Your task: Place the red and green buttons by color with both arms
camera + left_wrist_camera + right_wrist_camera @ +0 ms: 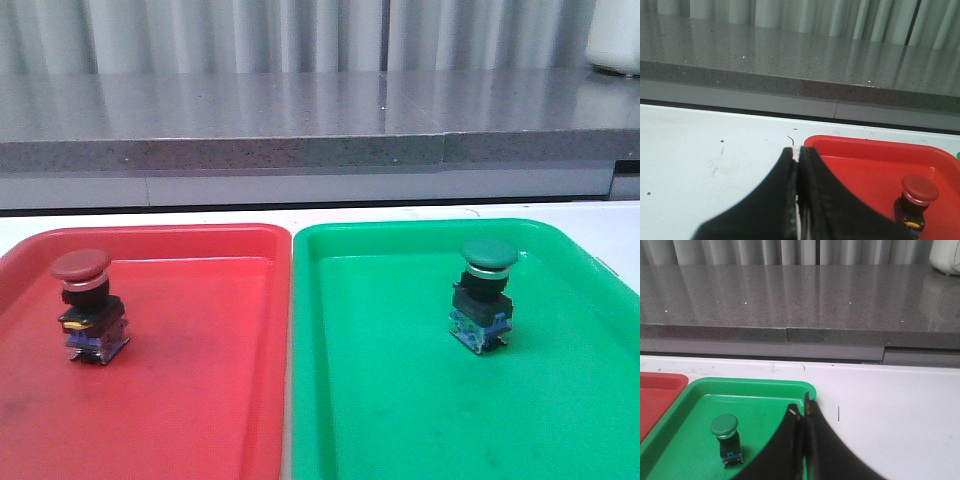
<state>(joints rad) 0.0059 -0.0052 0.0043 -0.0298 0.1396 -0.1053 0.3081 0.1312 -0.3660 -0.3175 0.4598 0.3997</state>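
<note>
Item 1: red-capped mushroom-head push-button, silver collar, black-and-blue block base. Stands upright in the far left part of the red plastic tray, cap uppermost, nothing touching it.

Item 2: green-capped mushroom-head push-button, same build. Stands upright toward the far side of the green plastic tray, cap uppermost, nothing touching it.

Item 3: the two trays. They lie side by side on the white tabletop, red on the robot's left, green on its right, long edges almost meeting at the middle.

Item 4: left gripper, matte black, angular fingers. Fingertips pressed together with nothing between them. Held above the white table just outside the red tray's corner, apart from the red button seen in its wrist view.

Item 5: right gripper, same type. Fingertips drawn together, only a thin seam between, nothing held. Poised over the green tray's far right corner at the rim, apart from the green button.

Item 6: grey speckled stone ledge running across behind the table, with pale pleated curtains beyond.

Neither arm appears in the front view.
</note>
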